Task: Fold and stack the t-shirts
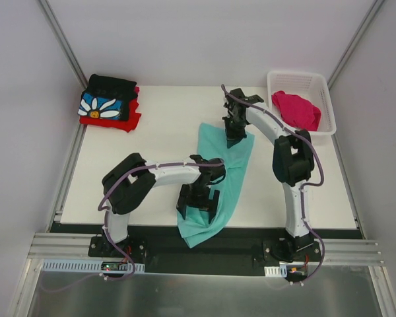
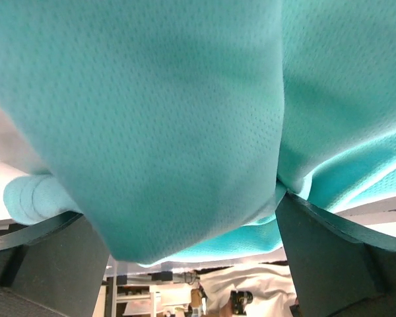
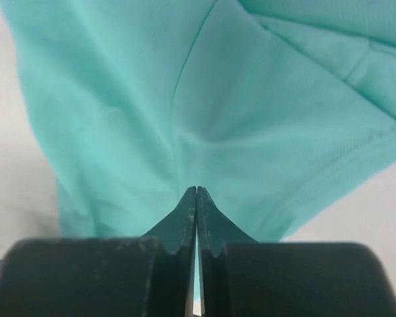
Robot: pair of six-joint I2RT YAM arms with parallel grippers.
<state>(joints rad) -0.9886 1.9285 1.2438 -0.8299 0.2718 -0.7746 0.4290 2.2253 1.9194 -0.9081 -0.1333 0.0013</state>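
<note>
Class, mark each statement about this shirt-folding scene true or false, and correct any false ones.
1. The mint-teal shirt hangs over the near edge of the table. True.
2. The pink shirt lies spread flat on the table. False: it sits bunched in the white basket.
3. The left gripper is shut. False: its jaws stand open, with the mint-teal shirt's cloth between them.
4. The right gripper is shut on the far end of the mint-teal shirt. True.
5. The black daisy shirt lies on top of the red shirt. True.
</note>
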